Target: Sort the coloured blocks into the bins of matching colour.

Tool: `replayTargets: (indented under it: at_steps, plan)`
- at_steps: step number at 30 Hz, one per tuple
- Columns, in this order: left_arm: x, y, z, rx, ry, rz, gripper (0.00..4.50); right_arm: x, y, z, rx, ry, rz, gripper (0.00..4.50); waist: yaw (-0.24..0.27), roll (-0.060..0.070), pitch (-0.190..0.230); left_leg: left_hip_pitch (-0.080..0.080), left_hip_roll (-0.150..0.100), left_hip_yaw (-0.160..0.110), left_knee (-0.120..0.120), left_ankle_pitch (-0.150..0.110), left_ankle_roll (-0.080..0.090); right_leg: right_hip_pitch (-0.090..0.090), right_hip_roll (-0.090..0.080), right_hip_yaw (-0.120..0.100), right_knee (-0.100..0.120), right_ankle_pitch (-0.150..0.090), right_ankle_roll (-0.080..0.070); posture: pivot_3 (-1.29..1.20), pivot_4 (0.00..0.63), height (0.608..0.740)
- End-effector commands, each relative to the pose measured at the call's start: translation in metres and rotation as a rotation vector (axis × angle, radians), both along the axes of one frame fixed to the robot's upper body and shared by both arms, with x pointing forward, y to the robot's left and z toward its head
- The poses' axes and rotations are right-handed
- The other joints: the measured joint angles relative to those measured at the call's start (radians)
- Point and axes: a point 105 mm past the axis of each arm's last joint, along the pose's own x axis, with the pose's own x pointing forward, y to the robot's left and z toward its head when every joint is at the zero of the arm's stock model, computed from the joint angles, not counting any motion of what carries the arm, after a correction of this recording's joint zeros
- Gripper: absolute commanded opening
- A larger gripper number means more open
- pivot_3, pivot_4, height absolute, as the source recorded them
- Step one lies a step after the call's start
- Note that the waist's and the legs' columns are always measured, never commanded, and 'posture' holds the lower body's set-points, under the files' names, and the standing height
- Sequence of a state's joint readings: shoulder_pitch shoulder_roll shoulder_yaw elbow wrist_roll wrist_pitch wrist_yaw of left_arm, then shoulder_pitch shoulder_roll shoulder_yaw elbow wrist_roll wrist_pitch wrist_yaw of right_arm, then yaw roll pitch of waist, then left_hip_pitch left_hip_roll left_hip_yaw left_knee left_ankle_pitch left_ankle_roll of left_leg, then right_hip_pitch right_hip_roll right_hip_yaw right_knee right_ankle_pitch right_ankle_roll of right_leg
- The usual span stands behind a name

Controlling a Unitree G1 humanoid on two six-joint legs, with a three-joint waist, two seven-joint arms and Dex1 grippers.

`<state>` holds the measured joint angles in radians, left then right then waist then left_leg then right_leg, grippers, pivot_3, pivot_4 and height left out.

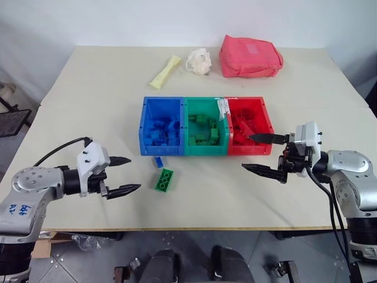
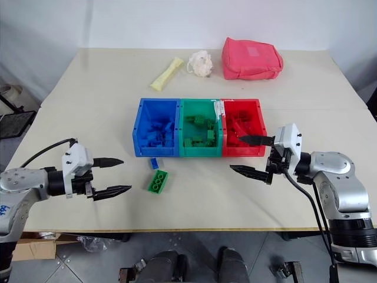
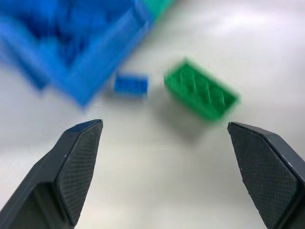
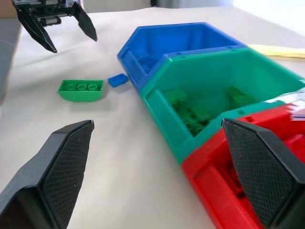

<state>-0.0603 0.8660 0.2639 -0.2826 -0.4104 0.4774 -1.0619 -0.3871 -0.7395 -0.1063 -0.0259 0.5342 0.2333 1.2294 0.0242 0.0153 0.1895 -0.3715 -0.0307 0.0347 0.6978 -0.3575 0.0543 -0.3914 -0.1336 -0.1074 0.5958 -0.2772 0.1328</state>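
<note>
Green block (image 1: 164,179) beside left gripper (image 1: 125,174), untouched

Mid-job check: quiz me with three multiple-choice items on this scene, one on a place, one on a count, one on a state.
1. The green block lies: A in the green bin; B on the table in front of the blue bin; C beside the pink pouch.
2. Blocks loose on the table: A none; B two; C five.
3. The left hand is: A open and empty; B shut on a block; C inside a bin.

Answers: 1 B, it rests on the tabletop near that bin. 2 B, the green block and a small blue block. 3 A, its fingers are spread with nothing between.
</note>
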Motion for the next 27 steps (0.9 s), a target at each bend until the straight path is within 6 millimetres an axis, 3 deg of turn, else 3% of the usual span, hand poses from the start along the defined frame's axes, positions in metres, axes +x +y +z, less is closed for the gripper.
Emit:
replayTargets:
  at_steps: [1, 8, 15, 24, 27]
  plan:
    - [-0.012, -0.002, 0.01, 0.009, -0.044, -0.027, 4.47, 0.002, 0.003, 0.008, -0.005, -0.042, 0.033, 4.5, -0.004, 0.0, 0.0, 0.0, 0.0, 0.0, 0.0, 0.0, 0.0, 0.0, 0.0, 0.0, 0.0, 0.0, 0.0, 0.0, 0.15, 0.74]
    - [-0.015, -0.028, 0.007, -0.029, -0.044, -0.034, 4.47, 0.005, 0.005, 0.009, -0.016, -0.05, 0.056, 4.5, -0.003, 0.0, 0.0, 0.0, 0.002, 0.001, -0.001, -0.001, -0.001, -0.001, 0.0, 0.001, 0.0, 0.0, -0.001, 0.0, 0.15, 0.74]
    - [-0.004, -0.063, -0.015, -0.05, -0.025, -0.019, 4.47, 0.006, 0.007, 0.008, -0.017, -0.052, 0.062, 4.5, -0.002, 0.0, 0.0, 0.0, 0.002, 0.001, -0.001, -0.001, -0.001, -0.001, 0.002, 0.0, 0.002, 0.0, -0.001, 0.0, 0.15, 0.74]
    - [0.01, -0.08, -0.041, 0.009, 0.045, -0.03, 4.47, 0.003, 0.005, 0.005, -0.014, -0.049, 0.045, 4.5, -0.001, 0.0, 0.0, 0.001, 0.001, 0.002, 0.0, -0.001, -0.001, -0.001, 0.003, 0.0, 0.002, 0.0, -0.001, 0.0, 0.15, 0.74]
    - [0.012, -0.079, -0.048, 0.039, 0.053, -0.031, 3.87, 0.002, 0.004, 0.004, -0.013, -0.048, 0.034, 4.5, -0.001, 0.0, 0.0, 0.001, 0.001, 0.002, 0.0, -0.001, -0.001, -0.001, 0.002, 0.0, 0.002, 0.0, -0.001, 0.0, 0.15, 0.74]
